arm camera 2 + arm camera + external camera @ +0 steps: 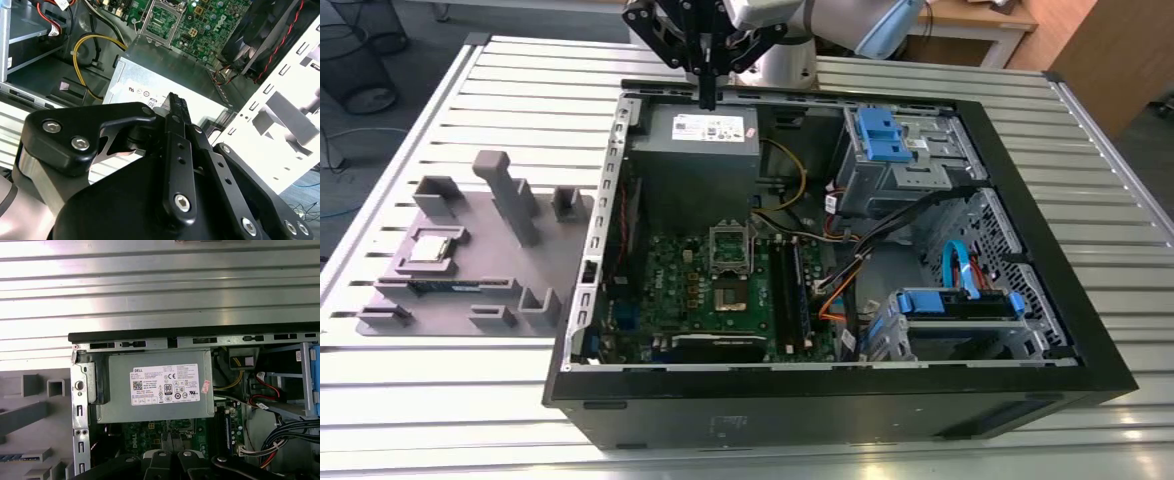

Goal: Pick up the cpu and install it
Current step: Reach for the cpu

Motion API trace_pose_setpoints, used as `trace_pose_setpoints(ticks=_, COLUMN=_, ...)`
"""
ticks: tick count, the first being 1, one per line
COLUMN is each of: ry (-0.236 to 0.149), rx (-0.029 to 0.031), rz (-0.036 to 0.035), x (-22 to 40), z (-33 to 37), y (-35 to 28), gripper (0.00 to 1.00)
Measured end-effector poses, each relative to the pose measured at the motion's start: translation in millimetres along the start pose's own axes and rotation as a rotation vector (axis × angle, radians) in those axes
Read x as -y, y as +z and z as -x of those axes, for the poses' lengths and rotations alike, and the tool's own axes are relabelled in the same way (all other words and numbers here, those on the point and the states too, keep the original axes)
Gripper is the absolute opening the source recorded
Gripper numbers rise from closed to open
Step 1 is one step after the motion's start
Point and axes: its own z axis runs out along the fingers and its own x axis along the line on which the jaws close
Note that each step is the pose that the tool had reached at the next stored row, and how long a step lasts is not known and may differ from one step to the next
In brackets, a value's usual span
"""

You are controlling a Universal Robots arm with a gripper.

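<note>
The cpu (434,247), a small silvery square, lies flat in a recess of the grey holder plate (474,300) at the exterior view's left, outside the computer case. My gripper (707,98) hangs over the far rim of the case, above the grey power-supply box (703,127), well away from the cpu. Its black fingers (176,107) are pressed together with nothing between them. The metal socket frame (728,248) sits on the green motherboard (680,300), nearer than the power supply; the second wrist view shows the same socket frame (162,20).
A dark-green memory stick (447,287) lies on the holder plate, and grey posts (507,195) stand up from it. The open black case (854,400) holds blue drive brackets (887,135), cable bundles (907,225) and the power-supply box (160,385). A slatted metal table (454,400) lies all round.
</note>
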Motion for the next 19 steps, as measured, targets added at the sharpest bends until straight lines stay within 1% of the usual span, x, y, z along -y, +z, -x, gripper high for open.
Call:
trace_pose_setpoints(ticks=4, ry=0.0, rx=0.0, rz=0.0, x=0.0, z=0.0, y=0.0, gripper=0.11)
trace_pose_setpoints(ticks=19, ry=0.0, rx=0.0, rz=0.0, x=0.5, z=-6.3, y=-0.2, gripper=0.11)
